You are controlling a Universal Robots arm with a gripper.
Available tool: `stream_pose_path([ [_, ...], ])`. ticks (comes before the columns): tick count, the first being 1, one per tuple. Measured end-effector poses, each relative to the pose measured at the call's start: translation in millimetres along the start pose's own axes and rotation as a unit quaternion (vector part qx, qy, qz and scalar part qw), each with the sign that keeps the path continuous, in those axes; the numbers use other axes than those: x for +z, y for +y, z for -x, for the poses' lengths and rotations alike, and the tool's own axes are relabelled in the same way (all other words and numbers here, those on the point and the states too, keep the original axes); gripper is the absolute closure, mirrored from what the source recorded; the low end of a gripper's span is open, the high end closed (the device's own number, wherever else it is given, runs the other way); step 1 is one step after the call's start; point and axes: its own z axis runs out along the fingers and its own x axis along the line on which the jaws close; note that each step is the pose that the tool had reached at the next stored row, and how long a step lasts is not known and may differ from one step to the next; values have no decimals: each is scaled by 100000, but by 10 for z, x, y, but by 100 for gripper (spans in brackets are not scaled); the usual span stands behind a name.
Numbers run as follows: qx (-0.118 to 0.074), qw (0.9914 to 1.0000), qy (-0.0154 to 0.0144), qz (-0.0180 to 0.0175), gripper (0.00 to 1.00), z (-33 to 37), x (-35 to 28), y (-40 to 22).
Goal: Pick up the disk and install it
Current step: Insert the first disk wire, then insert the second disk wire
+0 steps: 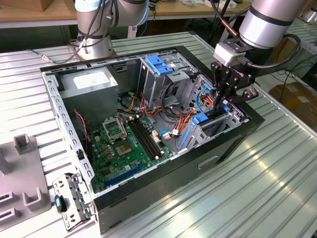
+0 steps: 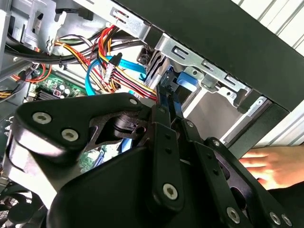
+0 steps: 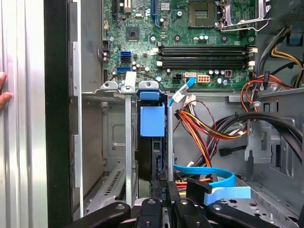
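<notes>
Disk with blue plastic side rails [image 3: 152, 142] is sitting edge-up in a narrow metal bay slot at the front corner of the open black computer case [image 1: 163, 183], and I am seeing my black gripper [image 1: 221, 101] closing narrowly on its upper edge. Bay walls are crowding the disk on both sides, leaving little lateral room. Red, orange and yellow wire bundles [image 3: 204, 133] and a blue flat cable [image 3: 209, 173] are lying just beside the slot. The green motherboard [image 1: 124, 144] is lying further inside the case. A person's hand [image 2: 275, 164] is resting on the ribbed metal surface [image 1: 257, 188] just outside the case wall.
</notes>
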Motion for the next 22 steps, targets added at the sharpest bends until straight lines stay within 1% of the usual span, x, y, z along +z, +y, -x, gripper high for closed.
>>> stream_pose_path([
  [13, -160, 100000, -36, 15, 83, -18, 7, 1],
  [14, -211, 100000, -49, 13, 83, -18, 23, 1],
  [15, -213, 100000, -65, 131, 83, -18, 82, 2],
  [16, -218, 100000, -154, -28, 83, -19, 85, 3],
  [17, -208, 100000, -96, -87, 76, -21, 9, 3],
  [18, -208, 100000, -107, -118, 76, -23, -57, 2],
  [19, -208, 100000, -99, -124, 89, -23, -58, 2],
  [22, -208, 100000, -99, -140, 89, -23, -58, 2],
])
